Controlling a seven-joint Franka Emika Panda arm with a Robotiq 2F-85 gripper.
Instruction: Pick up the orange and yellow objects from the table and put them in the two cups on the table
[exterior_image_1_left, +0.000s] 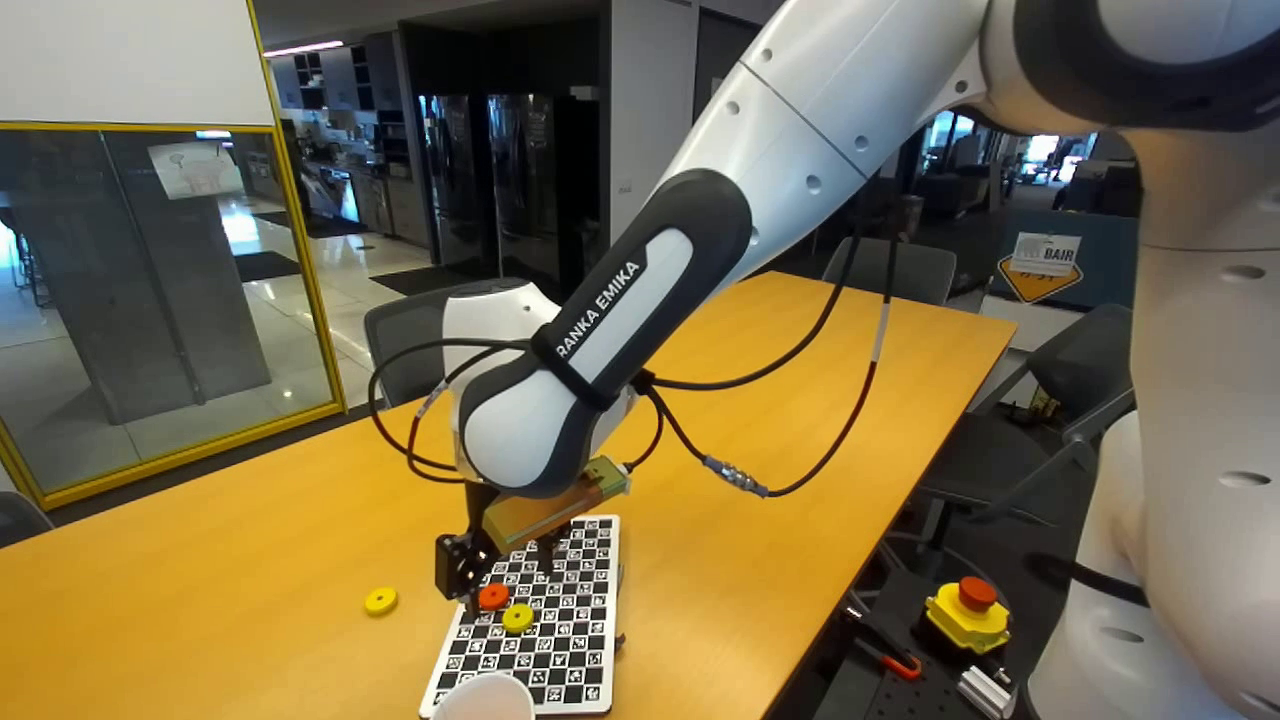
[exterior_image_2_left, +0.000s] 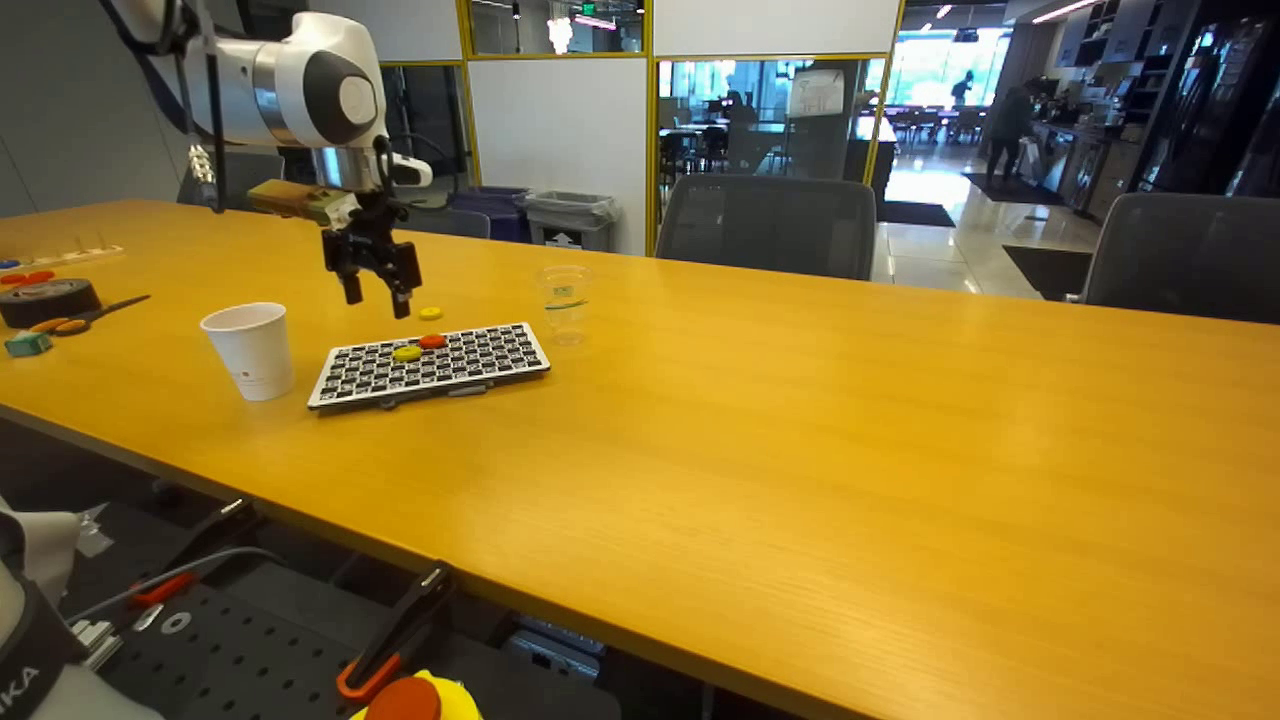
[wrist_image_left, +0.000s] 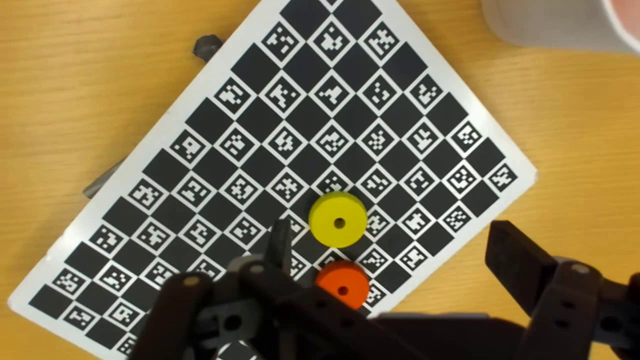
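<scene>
In an exterior view the arm (exterior_image_1_left: 900, 70) is held bent, and its forearm (exterior_image_1_left: 760, 150) is slanted down toward the wrist (exterior_image_2_left: 340, 100). From the wrist the gripper (exterior_image_2_left: 377, 297) is hung in the air, pointed downward. Its two dark fingers (wrist_image_left: 520, 265) are spread wide and are seen well apart in the wrist view.

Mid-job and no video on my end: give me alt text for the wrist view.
A yellow disc and, below it in the picture, an orange disc lie on a checkered board, showing between open, empty fingers. Part of a white cup shows at the top right, on the wooden table.
</scene>
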